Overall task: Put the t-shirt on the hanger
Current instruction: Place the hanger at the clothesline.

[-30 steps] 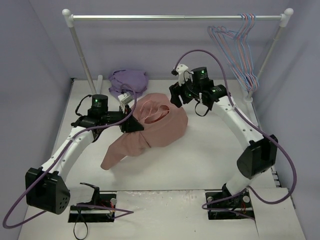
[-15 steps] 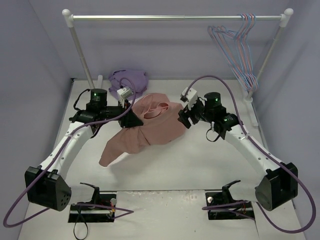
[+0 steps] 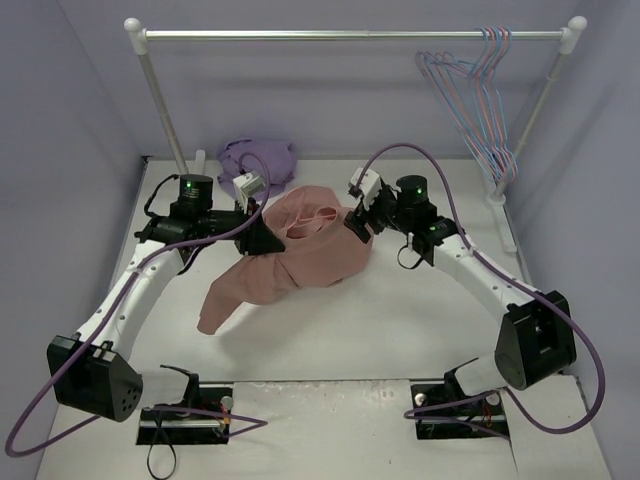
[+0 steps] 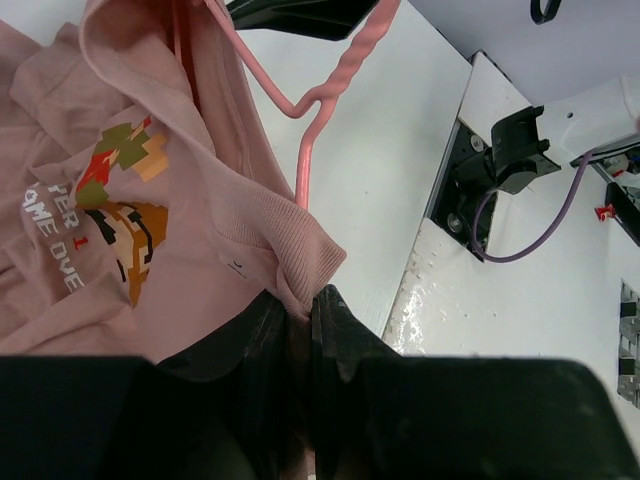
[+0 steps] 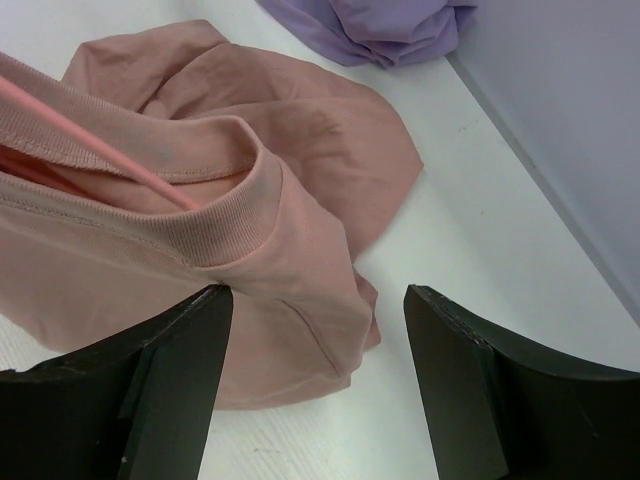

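L gripper (image 4: 300,312) pinches t-shirt (image 4: 200,230) collar; R gripper (image 5: 315,300) spread wide beside it.

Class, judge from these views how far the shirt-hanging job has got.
Done: the hanger runs into the neck of the t-shirt. In hand: left jaws pinch the collar; right jaws stand open beside it. Left: the bunched shirt is not yet spread over the hanger.
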Robot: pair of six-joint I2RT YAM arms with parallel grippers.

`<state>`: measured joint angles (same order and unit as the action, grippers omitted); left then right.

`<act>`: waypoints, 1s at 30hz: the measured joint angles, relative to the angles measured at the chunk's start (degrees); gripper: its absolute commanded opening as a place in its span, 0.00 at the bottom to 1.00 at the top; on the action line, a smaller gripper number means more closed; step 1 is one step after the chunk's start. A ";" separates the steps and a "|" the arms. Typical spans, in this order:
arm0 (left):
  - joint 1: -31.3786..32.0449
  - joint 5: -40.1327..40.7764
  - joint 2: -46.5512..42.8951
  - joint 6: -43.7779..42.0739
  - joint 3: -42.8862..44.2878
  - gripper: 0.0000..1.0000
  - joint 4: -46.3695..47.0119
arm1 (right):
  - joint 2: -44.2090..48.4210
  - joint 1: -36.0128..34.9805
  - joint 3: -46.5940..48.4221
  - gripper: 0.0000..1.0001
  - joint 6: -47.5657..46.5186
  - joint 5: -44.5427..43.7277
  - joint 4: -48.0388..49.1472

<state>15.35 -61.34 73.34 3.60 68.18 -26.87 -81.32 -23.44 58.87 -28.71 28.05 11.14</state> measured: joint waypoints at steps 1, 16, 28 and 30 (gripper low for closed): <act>0.00 -0.09 0.00 -0.02 0.17 0.00 -0.35 | -0.57 0.00 0.35 0.71 -0.15 0.42 0.07; 0.00 -1.99 0.20 -1.79 3.19 0.00 -4.57 | -6.71 0.00 8.63 0.54 -2.43 9.77 -1.46; 0.00 -4.48 2.27 -5.16 6.51 0.00 -9.35 | -8.13 -0.70 12.17 0.50 -4.87 16.70 -6.23; 0.00 -4.68 2.73 -5.64 7.39 0.00 -10.32 | -8.37 -1.09 12.66 0.35 -5.51 17.64 -6.84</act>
<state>15.35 -66.02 76.07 -2.04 75.57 -37.19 -89.69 -24.53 71.53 -34.22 45.69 4.29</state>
